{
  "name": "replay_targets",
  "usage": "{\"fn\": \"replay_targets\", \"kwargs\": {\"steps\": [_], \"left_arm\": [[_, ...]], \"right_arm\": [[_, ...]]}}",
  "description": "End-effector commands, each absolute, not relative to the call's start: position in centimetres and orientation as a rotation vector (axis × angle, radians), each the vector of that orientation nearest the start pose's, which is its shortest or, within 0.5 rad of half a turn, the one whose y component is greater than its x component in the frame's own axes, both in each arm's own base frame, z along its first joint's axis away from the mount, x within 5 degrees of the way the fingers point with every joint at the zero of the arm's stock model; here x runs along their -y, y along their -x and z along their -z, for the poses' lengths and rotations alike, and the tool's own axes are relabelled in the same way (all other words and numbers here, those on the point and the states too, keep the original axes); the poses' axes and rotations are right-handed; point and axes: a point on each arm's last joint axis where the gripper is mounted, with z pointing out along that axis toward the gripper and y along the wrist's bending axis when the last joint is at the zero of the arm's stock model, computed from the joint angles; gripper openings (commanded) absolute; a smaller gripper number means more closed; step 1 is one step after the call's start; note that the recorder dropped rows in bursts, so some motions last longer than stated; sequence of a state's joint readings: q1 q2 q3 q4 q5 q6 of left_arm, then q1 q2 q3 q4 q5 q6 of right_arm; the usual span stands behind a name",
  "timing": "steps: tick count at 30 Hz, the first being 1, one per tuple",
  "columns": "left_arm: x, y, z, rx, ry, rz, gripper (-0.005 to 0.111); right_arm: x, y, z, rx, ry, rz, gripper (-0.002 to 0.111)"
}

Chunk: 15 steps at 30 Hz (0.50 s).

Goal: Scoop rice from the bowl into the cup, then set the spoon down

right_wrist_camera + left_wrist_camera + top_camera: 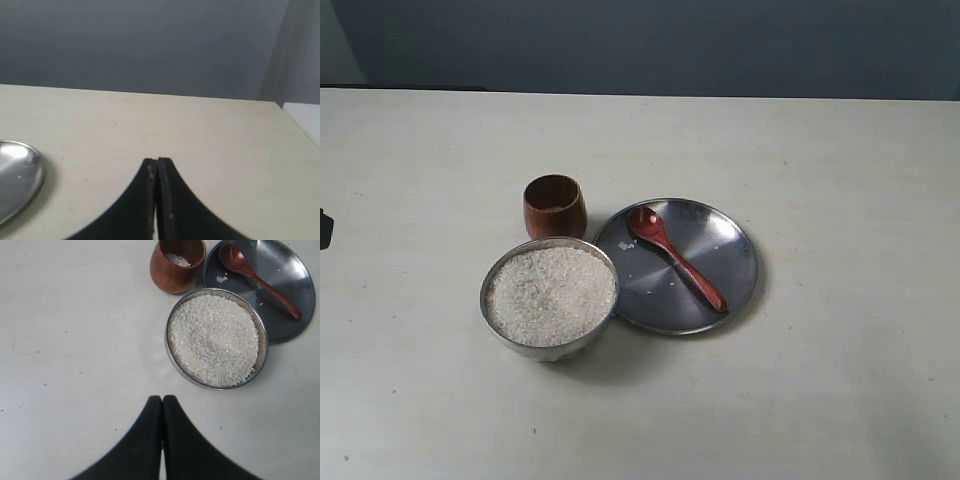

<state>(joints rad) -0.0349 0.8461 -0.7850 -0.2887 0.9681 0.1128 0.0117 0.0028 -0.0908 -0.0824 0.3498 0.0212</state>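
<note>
The silver bowl (549, 345) (171, 355) stands near the middle of the table, heaped with white rice (551, 294) (214, 339). Just behind it is the wooden cup (555, 207) (172, 274), with a little rice at its bottom. The dark red spoon (677, 258) (260, 281) lies on the flat metal plate (730, 265) (292, 280), head toward the cup. My left gripper (162, 398) is shut and empty, over bare table near the bowl. My right gripper (157, 160) is shut and empty too, with the plate's edge (17, 172) off to one side. A bit of my left gripper shows at the left edge of the exterior view.
A few loose rice grains (627, 245) lie on the plate near the spoon's head. The pale table (840, 170) stretches wide on every side of the dishes. A dark wall (650, 45) runs behind its far edge.
</note>
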Motion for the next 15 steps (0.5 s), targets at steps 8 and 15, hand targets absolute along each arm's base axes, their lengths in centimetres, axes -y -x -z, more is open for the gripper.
{"fn": "replay_targets", "kwargs": {"steps": [8,15], "left_arm": [[2.6,-14.4,-31.8,-2.482,-0.072,0.327,0.000],[2.6,-14.4,-31.8,-2.482,-0.072,0.327,0.000]], "right_arm": [[0.5,-5.1,-19.3,-1.839,0.074,0.129,0.000],[0.6,-5.2,-17.7,-1.887,0.101,0.166,0.000]]}}
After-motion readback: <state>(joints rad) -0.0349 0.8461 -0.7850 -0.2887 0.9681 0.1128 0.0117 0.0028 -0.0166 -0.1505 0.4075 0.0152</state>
